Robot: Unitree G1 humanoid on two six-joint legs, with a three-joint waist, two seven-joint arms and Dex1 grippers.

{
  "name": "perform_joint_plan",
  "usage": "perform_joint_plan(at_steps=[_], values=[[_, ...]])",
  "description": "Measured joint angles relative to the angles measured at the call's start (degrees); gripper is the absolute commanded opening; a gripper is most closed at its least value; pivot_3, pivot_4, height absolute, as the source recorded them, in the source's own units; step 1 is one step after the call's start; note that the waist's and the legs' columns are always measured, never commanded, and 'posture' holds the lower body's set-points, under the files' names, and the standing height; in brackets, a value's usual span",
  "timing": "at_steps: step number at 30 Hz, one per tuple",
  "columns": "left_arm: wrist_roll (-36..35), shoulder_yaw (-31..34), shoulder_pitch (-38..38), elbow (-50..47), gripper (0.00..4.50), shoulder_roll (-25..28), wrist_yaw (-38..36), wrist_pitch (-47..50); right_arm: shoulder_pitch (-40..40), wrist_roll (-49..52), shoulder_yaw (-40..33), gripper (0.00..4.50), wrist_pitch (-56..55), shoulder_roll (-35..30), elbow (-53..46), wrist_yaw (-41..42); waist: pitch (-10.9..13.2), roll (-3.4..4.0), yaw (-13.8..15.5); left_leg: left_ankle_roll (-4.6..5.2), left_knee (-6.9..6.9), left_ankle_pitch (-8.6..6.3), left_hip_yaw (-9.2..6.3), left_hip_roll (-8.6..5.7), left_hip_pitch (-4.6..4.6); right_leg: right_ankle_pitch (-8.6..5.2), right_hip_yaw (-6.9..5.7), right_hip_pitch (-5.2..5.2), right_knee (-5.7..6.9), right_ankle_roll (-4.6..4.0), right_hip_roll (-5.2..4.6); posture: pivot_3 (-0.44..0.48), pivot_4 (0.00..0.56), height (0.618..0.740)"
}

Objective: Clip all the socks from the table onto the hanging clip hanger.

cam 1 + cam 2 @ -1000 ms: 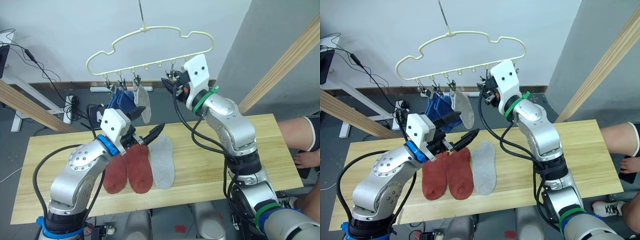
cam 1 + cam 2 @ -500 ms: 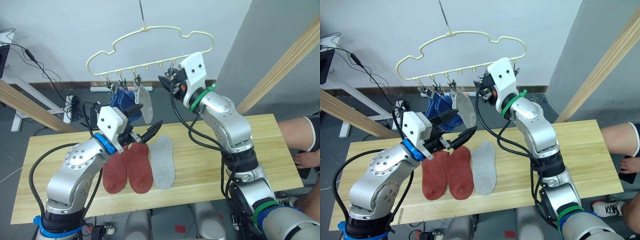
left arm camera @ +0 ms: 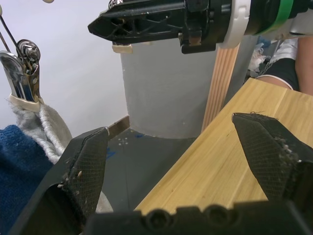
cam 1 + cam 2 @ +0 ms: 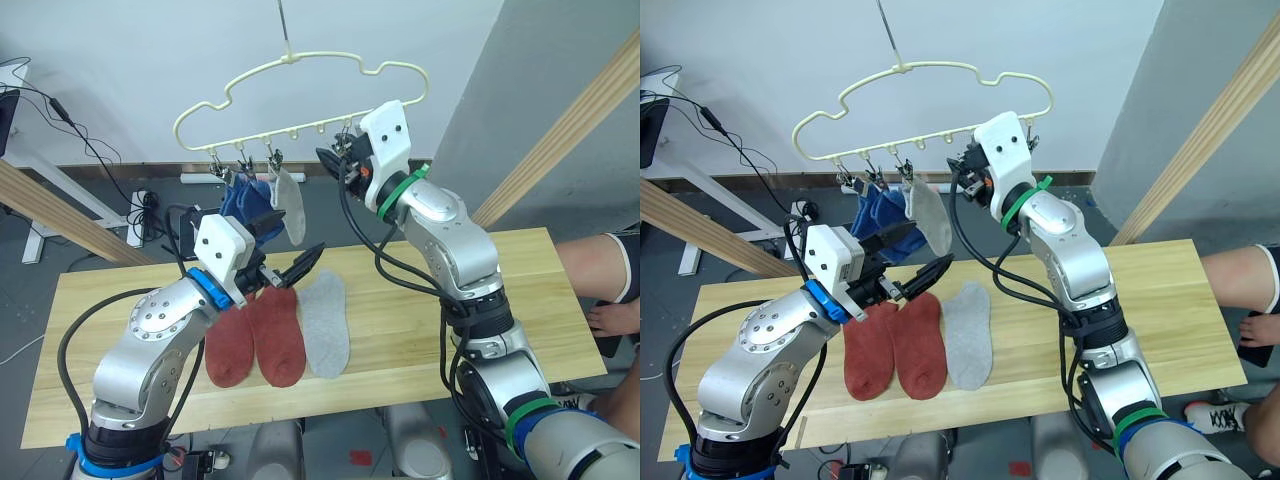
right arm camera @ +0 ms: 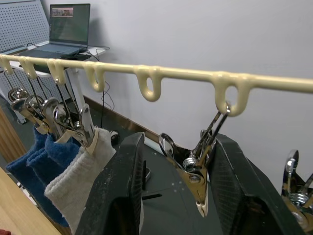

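Three socks hung, three on the table [image 4: 450,290]

We see bare planks right of the two rust-red socks [image 4: 256,340] and the grey sock [image 4: 324,325] lying together. Our left gripper [image 4: 283,262] hovers above them, fingers spread and empty. The cream clip hanger [image 4: 300,95] carries two blue socks [image 4: 243,203] and one grey. Our right gripper [image 5: 176,196] stands open around a free metal clip [image 5: 194,169].

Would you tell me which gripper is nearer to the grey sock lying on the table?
The left. The left gripper hovers open high up near the grey sock's top end, while the right gripper is raised at the clip hanger, also well above the table.
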Motion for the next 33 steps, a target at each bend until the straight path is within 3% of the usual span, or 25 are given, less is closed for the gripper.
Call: perform_joint_plan(at_steps=[10, 18, 27, 33], values=[[0.29, 0.0, 0.5, 0.0, 4.5, 0.0, 0.08, -0.02, -0.12, 0.12, -0.29, 1.89, -0.08, 0.93, 0.08, -0.21, 0.0, 0.0, 0.0, 0.0, 0.0, 0.0, 0.0, 0.0, 0.0, 0.0, 0.0, 0.0, 0.0, 0.0, 0.0, -0.081, 0.358, 0.74], [2.79, -0.36, 1.43, 0.01, 4.5, -0.46, 1.66, -0.89, -0.34, 0.15, -1.54, 0.04, -0.48, 1.47, 1.16, -0.35, 0.0, 0.0, 0.01, 0.0, 0.0, 0.0, 0.0, 0.0, 0.0, 0.0, 0.0, 0.0, -0.01, 0.0, 0.0, -0.083, 0.361, 0.74], [14.51, -8.65, 6.44, 0.17, 4.5, -3.25, 8.2, -2.72, -0.44, 0.3, -2.45, 0.02, -0.5, 1.66, 1.26, -0.21, 0.0, 0.0, -0.01, 0.02, -0.02, -0.01, 0.01, 0.0, 0.0, 0.0, 0.01, 0.0, -0.01, 0.0, 0.0, -0.085, 0.364, 0.74], [23.53, -18.56, 7.87, 8.64, 4.5, -10.37, 15.23, 0.15, -0.49, 0.48, -2.48, 0.02, -0.5, 1.66, 1.34, -0.09, 0.0, 0.0, 0.0, 0.21, 0.01, -0.12, -0.01, -0.01, 0.0, 0.0, 0.0, 0.0, 0.04, 0.0, 0.0, -0.107, 0.368, 0.74]])
